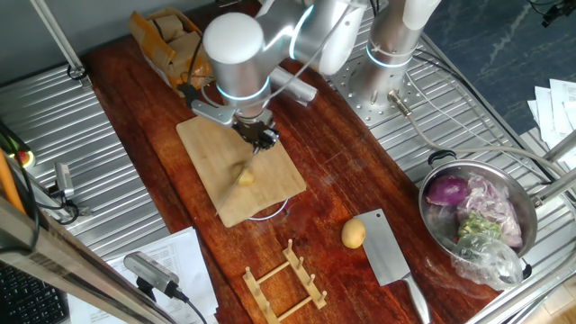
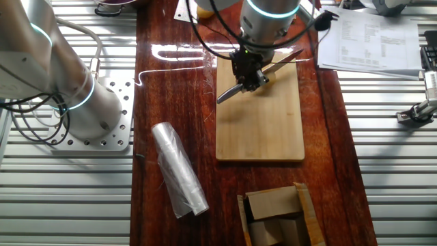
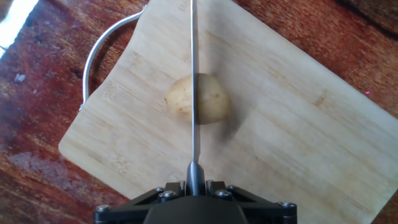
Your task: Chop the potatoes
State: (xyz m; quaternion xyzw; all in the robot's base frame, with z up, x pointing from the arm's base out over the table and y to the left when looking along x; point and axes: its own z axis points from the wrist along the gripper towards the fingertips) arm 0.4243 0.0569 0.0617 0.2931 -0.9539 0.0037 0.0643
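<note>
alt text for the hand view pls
A knife blade held by the gripper runs edge-on across a whole potato on a bamboo cutting board. The board lies on a dark wooden table.

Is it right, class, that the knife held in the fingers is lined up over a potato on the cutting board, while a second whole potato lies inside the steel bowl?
Not quite. The second potato lies on the wooden table beside the cleaver, not inside the steel bowl, as one fixed view shows. The rest holds: the knife is lined up over the potato on the cutting board.
</note>
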